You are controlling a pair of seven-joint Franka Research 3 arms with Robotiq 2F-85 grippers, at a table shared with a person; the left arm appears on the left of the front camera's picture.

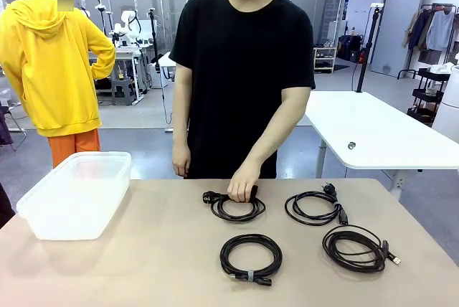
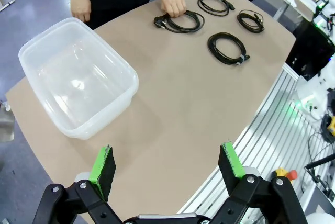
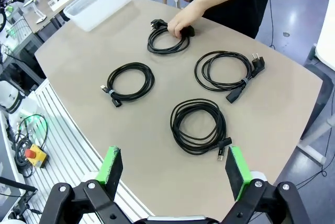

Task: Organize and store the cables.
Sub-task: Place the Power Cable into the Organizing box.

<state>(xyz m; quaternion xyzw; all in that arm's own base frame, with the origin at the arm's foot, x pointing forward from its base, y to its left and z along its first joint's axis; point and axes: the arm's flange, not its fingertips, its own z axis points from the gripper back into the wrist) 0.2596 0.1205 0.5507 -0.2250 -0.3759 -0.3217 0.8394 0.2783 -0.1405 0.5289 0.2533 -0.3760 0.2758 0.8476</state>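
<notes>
You're at the start. Your left pincer [image 2: 166,155] and right pincer [image 3: 174,155] are wide open, holding nothing. Four black round cable coils [image 1: 250,275] lie on the tan worktop [image 1: 158,264], a person's hand [image 1: 242,185] touching one. Next, I think, lift a coil into the clear plastic tub [image 1: 68,224].

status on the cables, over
Left tool open, right tool open, nothing held. Four cables coiled on table, none in the bin. Person's hand on far middle cable.
</notes>
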